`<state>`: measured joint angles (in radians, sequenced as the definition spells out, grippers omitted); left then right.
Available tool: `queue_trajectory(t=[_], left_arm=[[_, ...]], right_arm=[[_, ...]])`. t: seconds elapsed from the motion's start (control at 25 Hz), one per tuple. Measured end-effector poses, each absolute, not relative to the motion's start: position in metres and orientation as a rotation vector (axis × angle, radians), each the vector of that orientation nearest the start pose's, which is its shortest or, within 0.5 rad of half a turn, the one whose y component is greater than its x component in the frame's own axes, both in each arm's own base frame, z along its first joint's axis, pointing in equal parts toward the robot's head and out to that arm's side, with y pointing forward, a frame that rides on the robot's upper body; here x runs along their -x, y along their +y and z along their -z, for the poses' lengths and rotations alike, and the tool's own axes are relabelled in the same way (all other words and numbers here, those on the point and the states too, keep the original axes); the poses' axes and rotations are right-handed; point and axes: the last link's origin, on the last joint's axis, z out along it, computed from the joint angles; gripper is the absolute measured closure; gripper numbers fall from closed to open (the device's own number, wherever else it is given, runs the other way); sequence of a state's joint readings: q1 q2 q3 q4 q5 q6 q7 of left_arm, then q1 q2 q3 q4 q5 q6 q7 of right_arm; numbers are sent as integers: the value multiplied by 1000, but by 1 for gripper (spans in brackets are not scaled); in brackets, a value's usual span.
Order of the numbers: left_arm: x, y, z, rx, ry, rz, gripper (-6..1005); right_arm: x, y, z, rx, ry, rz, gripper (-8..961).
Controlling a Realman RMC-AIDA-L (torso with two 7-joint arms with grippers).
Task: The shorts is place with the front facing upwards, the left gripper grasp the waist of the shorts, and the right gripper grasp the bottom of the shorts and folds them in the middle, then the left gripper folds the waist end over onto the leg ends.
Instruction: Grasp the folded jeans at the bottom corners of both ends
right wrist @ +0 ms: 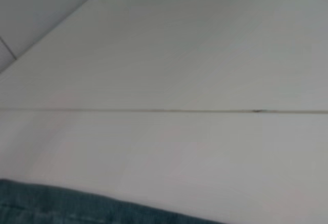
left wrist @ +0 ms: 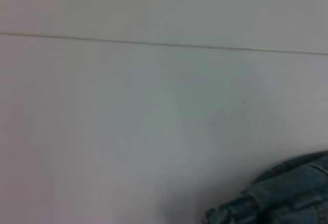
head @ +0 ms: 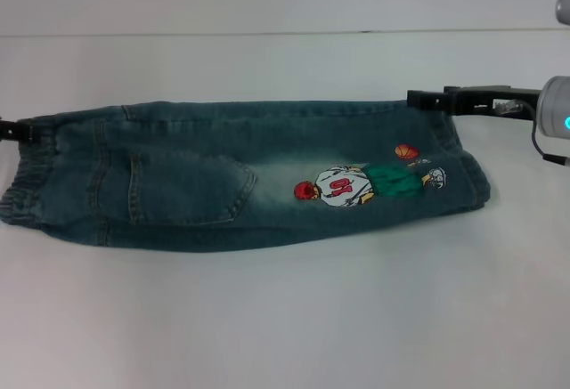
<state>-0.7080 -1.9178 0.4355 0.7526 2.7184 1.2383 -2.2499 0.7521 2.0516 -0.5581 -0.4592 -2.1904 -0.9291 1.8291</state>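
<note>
The shorts lay folded lengthwise on the tabletop, soft, limp denim. Our left hand met the waist, our right hand the hems; we couldn't tell either's grip.

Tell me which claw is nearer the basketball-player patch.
Right. The right claw sits at the leg-end edge just above the patch; the left claw is at the waist, far across the shorts.

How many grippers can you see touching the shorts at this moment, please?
2. The left gripper is at the waist end of the shorts; the right gripper is at the far edge near the leg ends.
</note>
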Motion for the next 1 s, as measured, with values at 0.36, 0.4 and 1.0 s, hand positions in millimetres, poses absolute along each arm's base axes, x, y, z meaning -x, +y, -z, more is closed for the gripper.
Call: queue_trajectory(t=[0.36,0.4,1.0], left_arm=[[317,373,-135,2218,-1451,187,143],[314,368,-134,2266,-1433,204,144],[311,337,-118,2562,-1263,160,171]], right_arm=[[-268,405,-18,2284,1127,-710,167],[-262,395,-22,2366,1081,-759,170],[-236,327,-8,2987,835,-752,172]])
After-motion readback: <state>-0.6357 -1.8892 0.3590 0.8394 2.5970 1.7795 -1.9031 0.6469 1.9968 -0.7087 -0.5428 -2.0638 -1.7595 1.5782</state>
